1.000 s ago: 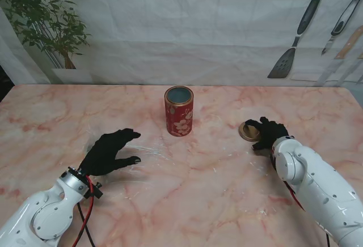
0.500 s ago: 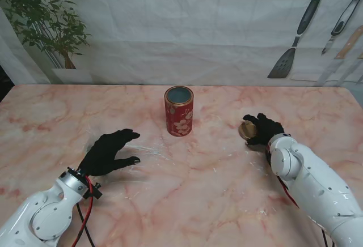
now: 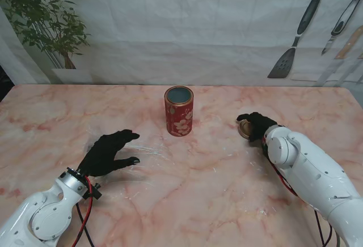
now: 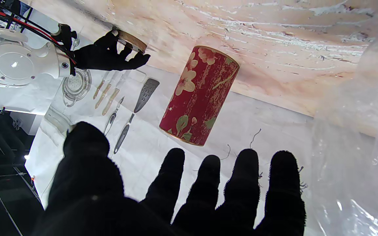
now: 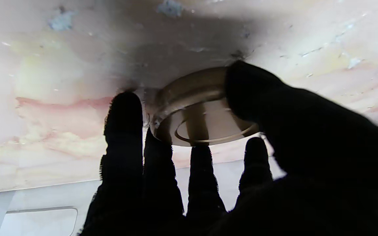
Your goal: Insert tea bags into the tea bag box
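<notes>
The red tea bag box (image 3: 178,111) stands open at the frame's centre on the counter (image 3: 198,184), nothing inserted yet. My right hand (image 3: 256,126) grips its gold lid (image 5: 195,108); my left hand (image 3: 108,152) rests spread on clear plastic (image 4: 356,137), holding nothing.

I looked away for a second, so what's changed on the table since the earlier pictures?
The right robot hand has closed on the round gold lid and shifted it left, toward the red floral tea tin, tilting it off the table. The left robot hand stayed open on the clear plastic bag, and the tin stayed upright and open.
</notes>
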{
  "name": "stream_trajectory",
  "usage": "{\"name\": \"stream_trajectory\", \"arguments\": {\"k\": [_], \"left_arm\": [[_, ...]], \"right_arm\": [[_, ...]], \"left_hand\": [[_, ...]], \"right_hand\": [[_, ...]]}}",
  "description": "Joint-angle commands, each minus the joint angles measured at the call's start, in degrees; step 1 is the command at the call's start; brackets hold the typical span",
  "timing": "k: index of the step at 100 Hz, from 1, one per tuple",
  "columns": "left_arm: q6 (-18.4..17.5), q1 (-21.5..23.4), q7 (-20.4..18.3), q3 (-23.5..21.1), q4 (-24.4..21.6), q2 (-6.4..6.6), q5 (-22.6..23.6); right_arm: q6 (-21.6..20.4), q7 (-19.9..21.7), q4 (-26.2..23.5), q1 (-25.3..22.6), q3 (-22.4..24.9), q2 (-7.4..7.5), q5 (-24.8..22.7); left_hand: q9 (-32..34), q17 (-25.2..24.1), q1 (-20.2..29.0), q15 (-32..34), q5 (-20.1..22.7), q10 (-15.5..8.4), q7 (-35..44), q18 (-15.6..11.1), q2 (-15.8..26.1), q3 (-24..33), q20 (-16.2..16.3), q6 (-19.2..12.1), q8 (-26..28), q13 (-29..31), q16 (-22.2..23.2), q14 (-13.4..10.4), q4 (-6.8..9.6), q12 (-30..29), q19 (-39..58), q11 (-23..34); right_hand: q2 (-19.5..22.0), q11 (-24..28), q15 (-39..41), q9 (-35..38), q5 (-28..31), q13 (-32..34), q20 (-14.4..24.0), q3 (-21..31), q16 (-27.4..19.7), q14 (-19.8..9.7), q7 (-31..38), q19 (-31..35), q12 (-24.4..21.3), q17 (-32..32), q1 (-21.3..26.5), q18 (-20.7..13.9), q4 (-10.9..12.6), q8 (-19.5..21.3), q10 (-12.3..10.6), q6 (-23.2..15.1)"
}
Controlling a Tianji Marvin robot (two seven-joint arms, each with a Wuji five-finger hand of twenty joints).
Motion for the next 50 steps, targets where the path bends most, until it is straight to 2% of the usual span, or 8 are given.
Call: {"name": "stream_trajectory", "arguments": {"k": [1,2,4,6,8,13,24,50], "left_arm": [[0.0,0.0,-0.8,0.0,-0.1,0.08,-0.2],[0.0,0.0,-0.9,0.0,-0.1,0.09,-0.2],[0.0,0.0,-0.9,0.0,-0.1,0.1,-0.2],[-0.1,0.0,-0.9,0.0,-0.1,0.1,-0.3],[-0.1,0.0,-0.9,0.0,-0.1,0.1,-0.3],[-0.1,0.0,-0.9,0.0,0.0,0.09,-0.3],[-0.2,0.0,-0.9,0.0,0.0,0.09,-0.3],[-0.5,0.1,-0.8,-0.2,0.2,0.08,-0.2]], "right_arm": [[-0.2,2.1,2.3,-1.5,-1.4,-0.6,0.5],[-0.1,2.1,2.3,-1.5,-1.4,-0.63,0.6],[0.0,2.0,2.4,-1.5,-1.5,-0.68,0.8],[0.1,1.9,2.5,-1.5,-1.6,-0.74,1.0],[0.1,1.8,2.6,-1.5,-1.6,-0.8,1.1],[0.1,1.5,2.8,-1.5,-1.8,-0.86,1.3],[-0.2,0.2,3.4,-1.4,-2.1,-1.02,1.0],[0.1,-3.5,2.5,-1.9,-0.5,-1.71,0.4]], "left_hand": [[-0.3,0.1,1.7,-0.5,0.5,-1.3,0.5,-1.4,1.2,0.4,0.8,-1.6,0.4,1.0,0.7,-1.9,1.31,-0.3,2.2,0.2],[-0.3,0.1,1.7,-0.5,0.5,-1.3,0.5,-1.4,1.2,0.4,0.8,-1.6,0.4,1.0,0.7,-1.9,1.32,-0.3,2.2,0.2],[-0.3,0.1,1.7,-0.6,0.5,-1.3,0.5,-1.4,1.2,0.5,0.8,-1.5,0.4,1.0,0.6,-1.8,1.32,-0.3,2.2,0.2],[-0.4,0.1,1.7,-0.6,0.4,-1.2,0.5,-1.4,1.2,0.5,0.8,-1.6,0.4,1.0,0.6,-1.8,1.33,-0.3,2.2,0.1],[-0.4,0.1,1.7,-0.6,0.5,-1.3,0.5,-1.4,1.2,0.5,0.8,-1.6,0.4,1.0,0.6,-1.8,1.32,-0.3,2.2,0.1],[-0.4,0.1,1.7,-0.6,0.4,-1.2,0.5,-1.5,1.2,0.4,0.8,-1.7,0.4,1.0,0.6,-1.7,1.32,-0.3,2.2,0.1],[-0.4,0.1,1.6,-0.6,0.5,-1.3,0.6,-1.4,1.2,0.4,0.8,-1.7,0.4,1.1,0.6,-1.8,1.32,-0.3,2.2,0.1],[-0.4,0.1,1.5,-0.6,0.7,-1.4,0.7,-1.4,1.3,0.4,0.8,-1.8,0.5,1.0,0.6,-1.9,1.32,-0.3,2.2,0.1]], "right_hand": [[-0.2,9.5,13.6,8.5,-2.1,20.2,-7.7,13.7,5.0,-7.9,7.8,5.5,0.3,3.4,13.0,-1.0,0.1,-3.7,-4.5,-1.9],[-0.2,9.5,13.6,8.5,-2.1,20.2,-7.7,13.7,5.0,-7.9,7.8,5.5,0.3,3.4,13.0,-1.0,0.1,-3.7,-4.5,-1.9],[-3.0,10.3,15.0,10.3,-3.2,21.8,-8.5,15.1,6.1,-7.6,13.0,7.6,0.2,4.2,15.6,-1.6,-2.9,-7.8,-4.9,-2.4],[-3.8,10.7,15.5,11.3,-3.2,22.4,-8.5,15.4,6.4,-7.7,13.9,8.2,0.4,4.6,16.2,-1.7,-3.6,-8.2,-4.9,-2.5],[-5.8,11.5,16.8,13.7,-3.0,24.3,-8.8,16.5,7.2,-7.9,16.8,10.4,0.6,5.6,18.2,-1.8,-6.1,-9.3,-5.1,-2.7],[-7.3,12.5,18.2,16.6,-2.7,26.3,-8.5,17.2,7.7,-8.6,19.2,12.3,0.9,7.1,20.3,-3.0,-8.3,-10.4,-5.4,-2.7],[-7.5,14.6,20.2,21.5,-1.4,29.2,-7.0,17.4,8.2,-10.0,20.4,14.0,1.7,9.4,21.9,-5.3,-9.9,-10.7,-5.5,-2.8],[-7.7,15.3,21.5,25.4,2.3,31.4,-4.9,17.9,8.2,-10.5,20.9,14.7,2.2,10.9,22.3,-4.8,-10.4,-11.0,-5.0,-2.5]]}}
